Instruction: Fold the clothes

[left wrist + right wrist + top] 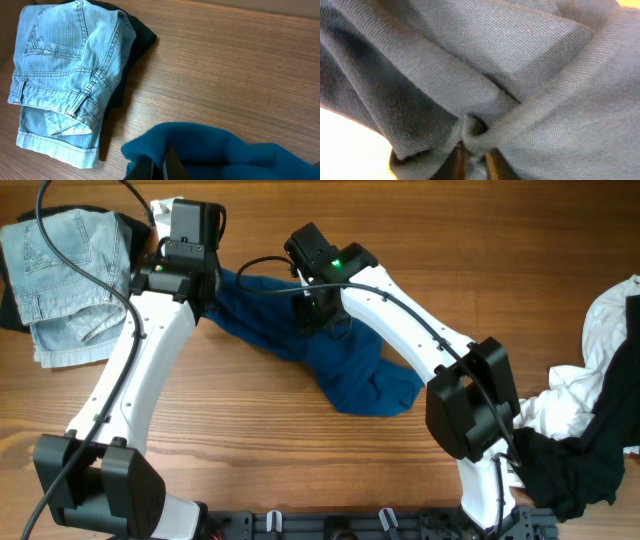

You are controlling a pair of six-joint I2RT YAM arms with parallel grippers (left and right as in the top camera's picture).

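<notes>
A dark blue shirt (350,365) lies crumpled in the middle of the table, stretched from upper left to lower right. My left gripper (205,295) is shut on the shirt's left end; the left wrist view shows blue cloth (220,150) pinched between its fingers (172,165). Over the shirt's upper middle, my right gripper (322,310) is shut on a bunched fold of the blue fabric (475,132), which fills the right wrist view. Folded pale blue denim (65,280) rests at the far left on a black piece (140,35).
A heap of white cloth (610,350) and black cloth (570,460) lies at the right edge. A white piece (170,208) peeks out behind the left arm at the top. Bare wood (270,440) shows in front of the shirt.
</notes>
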